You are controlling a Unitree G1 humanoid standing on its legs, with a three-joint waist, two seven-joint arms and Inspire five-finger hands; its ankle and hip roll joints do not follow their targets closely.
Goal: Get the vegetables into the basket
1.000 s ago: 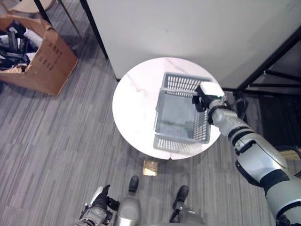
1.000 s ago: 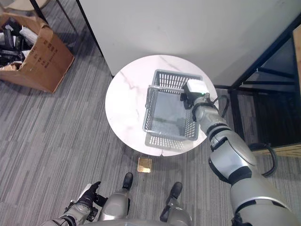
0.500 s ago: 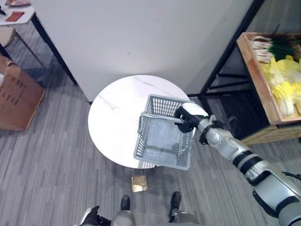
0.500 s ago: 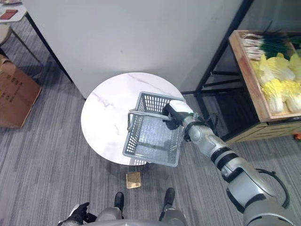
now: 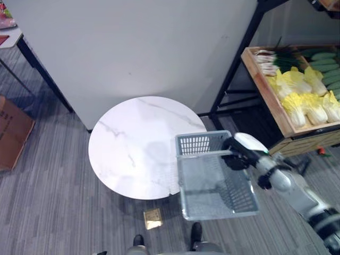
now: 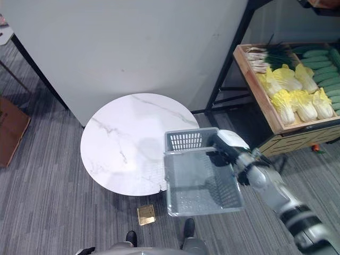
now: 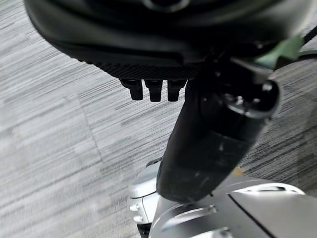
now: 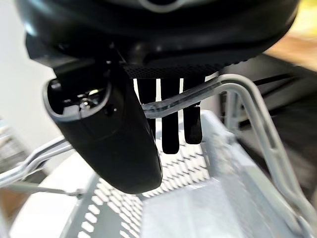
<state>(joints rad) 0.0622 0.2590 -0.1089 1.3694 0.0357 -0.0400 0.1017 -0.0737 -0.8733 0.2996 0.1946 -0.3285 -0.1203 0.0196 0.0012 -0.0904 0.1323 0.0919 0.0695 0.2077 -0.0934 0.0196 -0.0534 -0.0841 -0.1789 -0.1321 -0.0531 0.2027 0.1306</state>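
The right hand [image 5: 237, 154] curls its fingers [image 8: 168, 130] around the grey basket's [image 5: 215, 183] handle, basket hanging at the round table's [image 5: 135, 146] 4 o'clock edge; left hand [image 7: 163, 29] fingers spread, empty.

The grey plastic basket [image 5: 215, 183], empty, hangs by its wire handle past the round table's right edge, above the carpet. The vegetables [image 5: 304, 93], pale yellow cabbages, green cucumbers and white-stalked scallions, lie in a wooden crate to the right.
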